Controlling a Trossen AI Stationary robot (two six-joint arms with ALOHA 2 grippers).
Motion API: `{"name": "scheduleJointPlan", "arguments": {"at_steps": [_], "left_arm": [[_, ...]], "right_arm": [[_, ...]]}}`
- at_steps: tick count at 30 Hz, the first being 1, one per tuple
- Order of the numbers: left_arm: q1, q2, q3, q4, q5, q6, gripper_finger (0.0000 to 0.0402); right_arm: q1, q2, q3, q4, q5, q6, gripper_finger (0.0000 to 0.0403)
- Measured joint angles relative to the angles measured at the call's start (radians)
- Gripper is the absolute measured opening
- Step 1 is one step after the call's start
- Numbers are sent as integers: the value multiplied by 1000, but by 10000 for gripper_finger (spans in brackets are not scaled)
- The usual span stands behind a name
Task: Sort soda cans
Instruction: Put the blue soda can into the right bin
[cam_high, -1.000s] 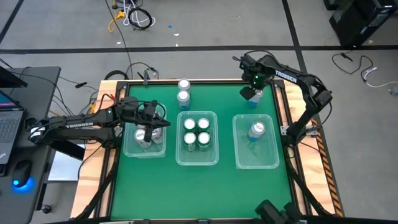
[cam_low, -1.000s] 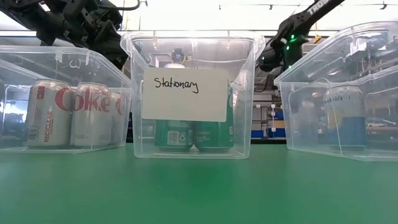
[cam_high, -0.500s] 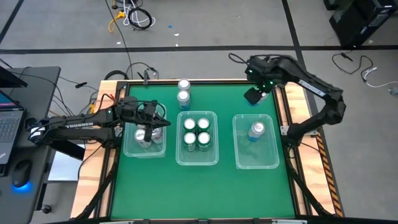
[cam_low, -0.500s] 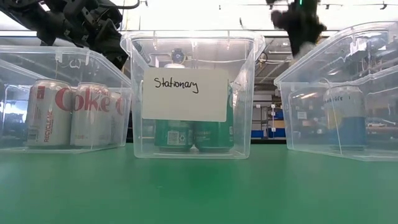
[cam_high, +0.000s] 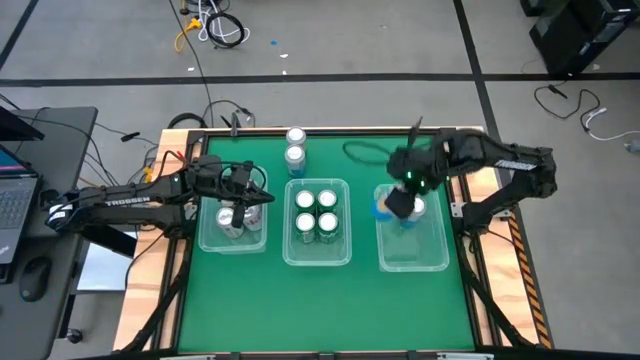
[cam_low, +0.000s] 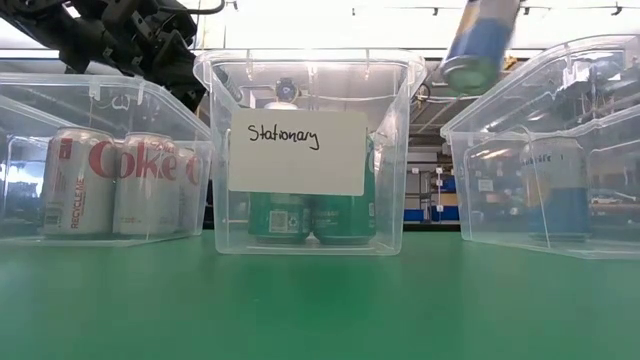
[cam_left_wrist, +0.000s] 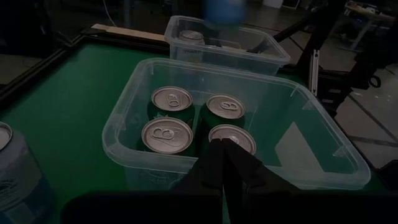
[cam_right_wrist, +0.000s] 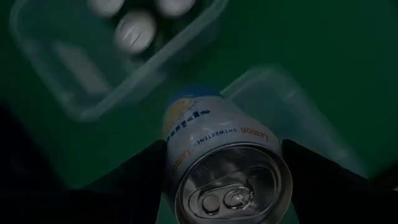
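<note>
Green table (cam_high: 320, 290) on grey floor (cam_high: 330, 40) (cables around); right gripper (cam_high: 398, 203) grasping a blue-and-white can (cam_right_wrist: 217, 162), left gripper (cam_high: 262, 197) clenched empty.

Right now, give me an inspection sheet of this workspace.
Surface: green table, three clear bins in a row.
Job's things: Coke cans in left bin; four green cans in middle bin; one blue can in right bin; two cans loose behind the middle bin.
Clutter: nothing seen.
Grippers: right gripper holds a blue can over the right bin; left gripper shut, empty, over the left bin.
Cables: loose on floor.
Surroundings: laptop at left.
</note>
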Motion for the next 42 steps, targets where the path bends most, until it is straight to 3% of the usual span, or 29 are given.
{"name": "scheduleJointPlan", "arguments": {"at_steps": [11,18,31,42], "left_arm": [[0,0,0,-1,0,-1,1],[0,0,0,1,0,-1,1],[0,0,0,14,1,-6,1],[0,0,0,18,1,-7,1]], "right_arm": [[194,-13,-79,1,-105,284,267],[286,-13,-176,0,-107,410,267],[281,-13,-438,2,-21,352,267],[280,-11,-575,4,40,321,267]]}}
